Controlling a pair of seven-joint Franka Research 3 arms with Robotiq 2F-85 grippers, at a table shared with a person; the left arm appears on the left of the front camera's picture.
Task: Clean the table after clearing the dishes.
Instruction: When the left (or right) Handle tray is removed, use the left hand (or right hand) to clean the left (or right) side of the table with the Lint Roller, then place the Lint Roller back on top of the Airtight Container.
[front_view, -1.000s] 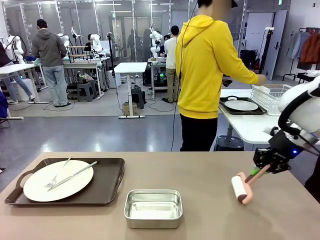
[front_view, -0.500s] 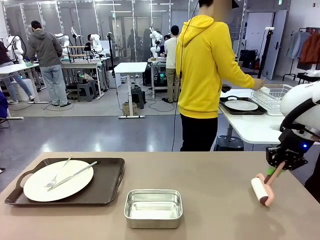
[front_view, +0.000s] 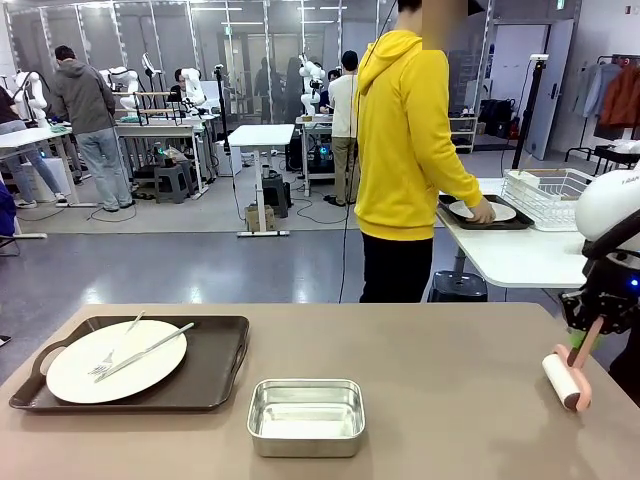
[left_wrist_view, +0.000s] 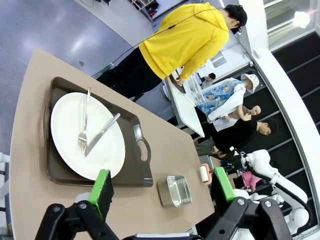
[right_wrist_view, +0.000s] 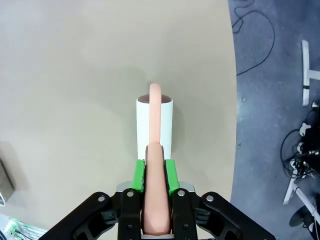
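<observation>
Right end effector (right_wrist_view: 155, 172) pinching the pink handle of the lint roller (right_wrist_view: 155, 120), roll down on the surface (right_wrist_view: 75, 100) just ahead of its fingers. Left end effector (left_wrist_view: 162, 184) spread wide, holding nothing. The plate (left_wrist_view: 87, 135) with fork (left_wrist_view: 86, 115) and knife (left_wrist_view: 104, 132) on its tray (left_wrist_view: 57, 165) sits on the surface just beyond its fingers.

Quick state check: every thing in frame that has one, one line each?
left end effector: open, holding nothing
right end effector: shut on lint roller handle
lint roller: held, roll low at the table near its right edge
near plate: on near tray, cutlery lying on it
steel pan: upright, empty
far plate: on far tray on white table, person's hand on it
</observation>
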